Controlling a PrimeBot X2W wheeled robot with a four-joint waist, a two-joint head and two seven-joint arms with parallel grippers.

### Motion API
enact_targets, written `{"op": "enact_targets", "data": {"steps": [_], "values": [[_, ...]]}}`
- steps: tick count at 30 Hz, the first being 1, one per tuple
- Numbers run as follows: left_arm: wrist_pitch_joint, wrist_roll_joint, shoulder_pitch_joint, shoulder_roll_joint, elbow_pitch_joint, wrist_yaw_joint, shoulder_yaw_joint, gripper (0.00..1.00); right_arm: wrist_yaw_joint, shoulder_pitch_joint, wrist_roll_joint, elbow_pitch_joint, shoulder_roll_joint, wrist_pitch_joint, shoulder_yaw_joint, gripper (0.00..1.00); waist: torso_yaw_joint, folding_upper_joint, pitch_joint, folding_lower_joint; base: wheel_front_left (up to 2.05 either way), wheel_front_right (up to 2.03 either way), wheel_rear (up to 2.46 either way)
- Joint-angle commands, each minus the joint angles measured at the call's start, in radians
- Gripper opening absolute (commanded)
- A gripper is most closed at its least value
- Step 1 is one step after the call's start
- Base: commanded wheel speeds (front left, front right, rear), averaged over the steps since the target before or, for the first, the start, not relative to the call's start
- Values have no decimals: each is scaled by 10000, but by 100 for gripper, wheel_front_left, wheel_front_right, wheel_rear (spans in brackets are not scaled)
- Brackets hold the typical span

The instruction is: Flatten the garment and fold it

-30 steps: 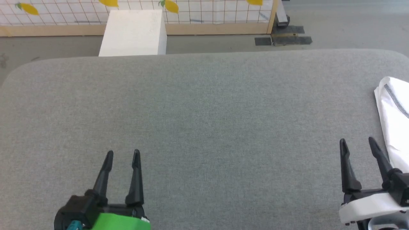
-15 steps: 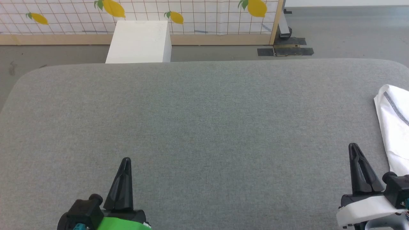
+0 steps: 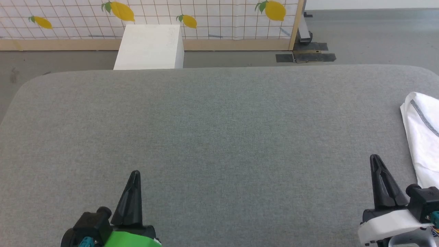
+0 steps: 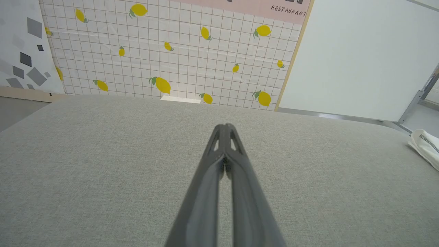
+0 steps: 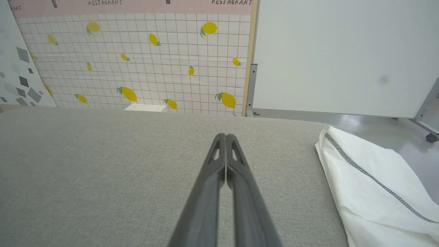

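At the right edge of the grey fabric counter (image 3: 219,120) lies the white zigzag-stitched thin garment (image 3: 423,137), lengthwise just beside the right gripper (image 3: 375,158); left gripper (image 3: 134,173) well apart, both jaws pressed together, empty.

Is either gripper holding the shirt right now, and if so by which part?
Nothing is held. The left gripper and right gripper are shut and empty; the garment lies apart, beside the right one.
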Motion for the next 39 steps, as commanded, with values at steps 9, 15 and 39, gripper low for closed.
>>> {"op": "enact_targets", "data": {"steps": [9,15,39], "values": [[265,414,-314,-87,139,11,154,0,-4,-213,-72,139,5,137,161,0,-13,0,-63,0,0,0,0],[386,543,-387,-113,198,13,211,0,-5,-263,-90,188,6,187,223,0,-20,0,-96,0,0,0,0],[870,1060,-682,-214,430,23,441,0,-8,-465,-161,384,10,387,472,0,-46,0,-227,0,0,0,0]]}}
